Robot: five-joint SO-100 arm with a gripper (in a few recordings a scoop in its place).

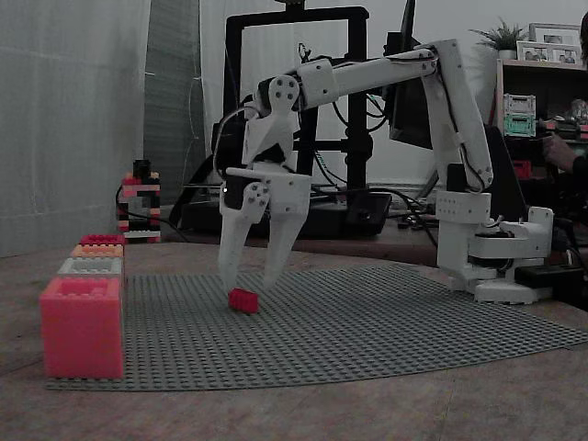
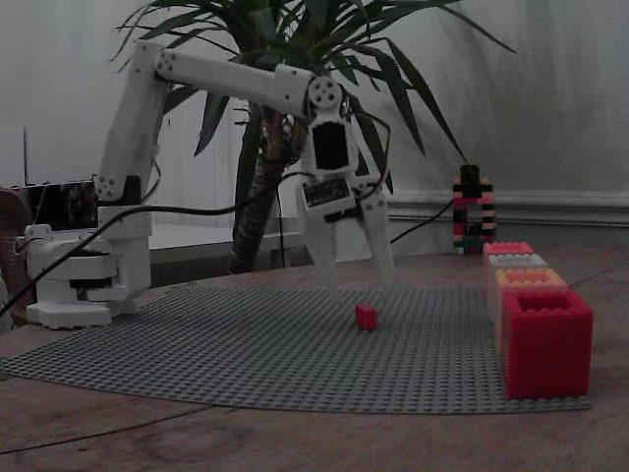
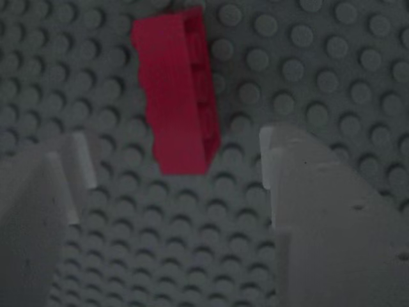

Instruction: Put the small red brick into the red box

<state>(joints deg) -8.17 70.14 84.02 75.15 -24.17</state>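
A small red brick (image 1: 243, 300) (image 2: 367, 316) (image 3: 177, 89) lies on the grey studded baseplate (image 1: 367, 322) (image 2: 216, 344) (image 3: 319, 77). My white gripper (image 1: 248, 283) (image 2: 359, 285) (image 3: 172, 166) hangs open just above the plate, its tips close to the brick, which lies just ahead of the gap between the fingers in the wrist view. Nothing is held. The red box (image 1: 81, 326) (image 2: 546, 339) stands open-topped at the plate's front corner, left in a fixed view and right in the other.
Behind the red box a row of boxes runs back: orange, grey and pink. A small brick tower (image 1: 140, 204) (image 2: 473, 211) stands beyond them. The arm's base (image 1: 501, 257) (image 2: 84, 280) sits at the plate's far side.
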